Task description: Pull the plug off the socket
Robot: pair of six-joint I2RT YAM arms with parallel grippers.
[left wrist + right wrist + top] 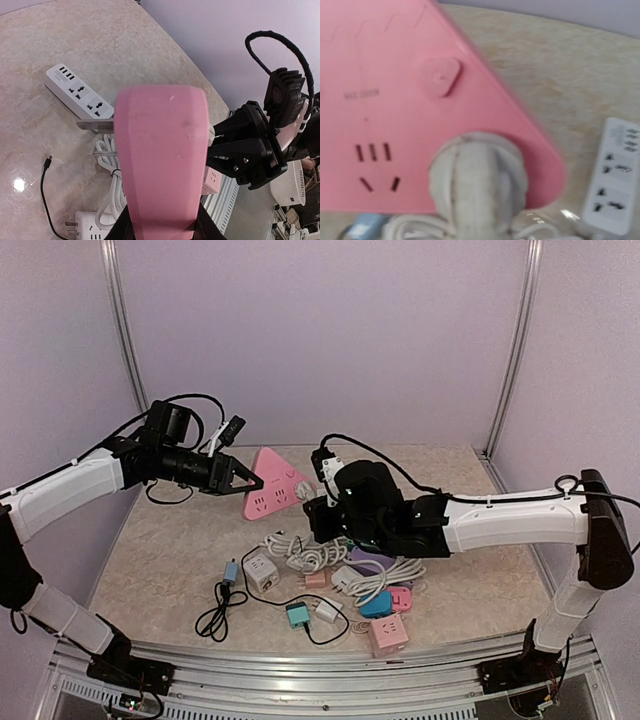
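Off the surface (170, 550), the pink triangular socket (272, 490) is grasped at the middle of one side by the left end effector (243, 481). The right end effector (317, 502) is clenched at its far side. The socket looks light, rigid and smooth, so grip the round white plug (477, 180) by its body. The right wrist view shows it seated.

One pink triangular socket (265, 485), one white round plug (477, 185) in it. One white power strip (77, 92) near it. In front of it: two cube sockets, white cube (262, 570) and pink cube (388, 633); two black cables (215, 615).
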